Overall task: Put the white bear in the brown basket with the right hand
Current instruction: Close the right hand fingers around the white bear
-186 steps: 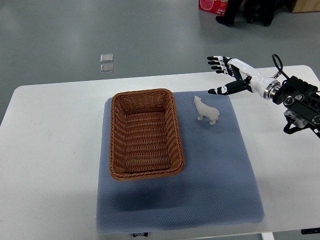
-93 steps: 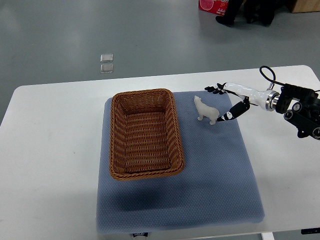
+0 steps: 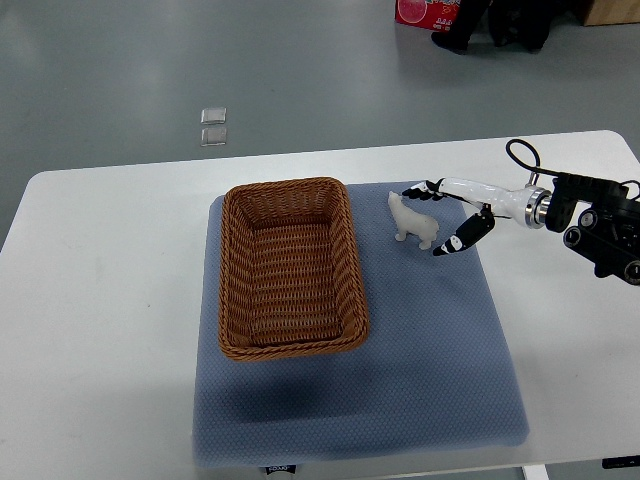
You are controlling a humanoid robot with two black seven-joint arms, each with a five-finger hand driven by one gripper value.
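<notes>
White bear (image 3: 412,219): upright on blue mat (image 3: 420,350), just right of brown basket (image 3: 290,267), outside it. Right hand (image 3: 447,212): reaching in from right edge, fingers (image 3: 416,193) spread around bear's rear, not closed on it, holding nothing. Basket on mat, mat on white desk (image 3: 100,300)

A lab or test hall: a plain white table (image 3: 100,300) with a blue mat (image 3: 420,380) stands on bare grey floor (image 3: 300,70), a red box (image 3: 425,11) and someone's dark shoes (image 3: 452,42) beyond.
</notes>
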